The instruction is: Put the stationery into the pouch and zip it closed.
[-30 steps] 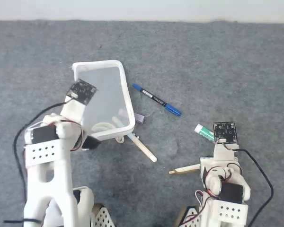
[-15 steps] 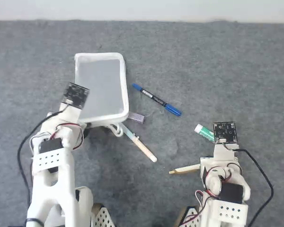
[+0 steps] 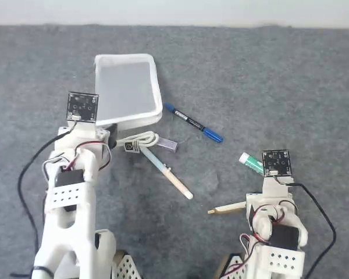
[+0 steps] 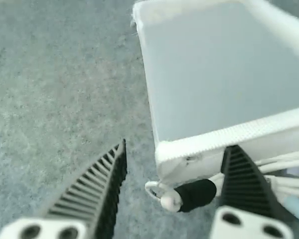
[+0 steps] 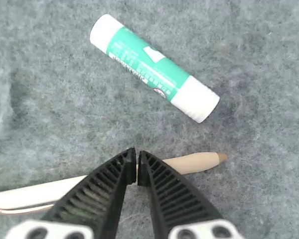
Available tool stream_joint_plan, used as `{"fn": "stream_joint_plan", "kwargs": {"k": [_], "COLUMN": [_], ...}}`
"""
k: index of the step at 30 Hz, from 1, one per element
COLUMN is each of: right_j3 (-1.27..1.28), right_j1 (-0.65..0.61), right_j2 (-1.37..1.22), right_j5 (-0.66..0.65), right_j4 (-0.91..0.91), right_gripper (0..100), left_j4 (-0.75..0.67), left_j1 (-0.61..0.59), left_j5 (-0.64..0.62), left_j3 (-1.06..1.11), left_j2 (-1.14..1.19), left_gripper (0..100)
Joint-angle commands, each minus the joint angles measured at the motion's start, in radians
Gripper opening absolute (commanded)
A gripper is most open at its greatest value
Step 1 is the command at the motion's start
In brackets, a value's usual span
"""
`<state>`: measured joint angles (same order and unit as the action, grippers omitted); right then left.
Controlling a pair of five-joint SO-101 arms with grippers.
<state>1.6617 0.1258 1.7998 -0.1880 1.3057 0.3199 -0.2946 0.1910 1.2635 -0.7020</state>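
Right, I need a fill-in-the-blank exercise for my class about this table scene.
1. The left gripper is ___.
2. The right gripper is ___.
3. The glue stick has a ___ label.
4. The pen right of the pouch has ___ ends.
Missing words: open, shut, green, blue.

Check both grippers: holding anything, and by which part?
Nothing is held. The left gripper is open, with the corner of the pouch lying unclamped between its jaws. The right gripper is shut and empty, above the beige pen.
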Motion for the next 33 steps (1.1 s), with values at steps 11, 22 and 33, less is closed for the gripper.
{"fn": "stream_joint_plan", "kwargs": {"k": [11,22,33], "right_j3": [0.021,0.021,0.015], "right_j1": [0.008,0.007,0.012], "right_j2": [0.018,0.018,0.018], "right_j5": [-0.011,-0.011,-0.012], "right_j4": [0.004,0.004,0.005], "right_gripper": [0.6,0.6,0.6], "left_j4": [0.058,0.528,0.896], "left_j1": [-0.003,-0.046,-0.041], "left_j5": [-0.015,-0.014,-0.018], "left_j3": [-0.275,-0.768,-0.915], "left_j2": [0.373,0.62,0.384], "left_gripper": [34,34,34]}}
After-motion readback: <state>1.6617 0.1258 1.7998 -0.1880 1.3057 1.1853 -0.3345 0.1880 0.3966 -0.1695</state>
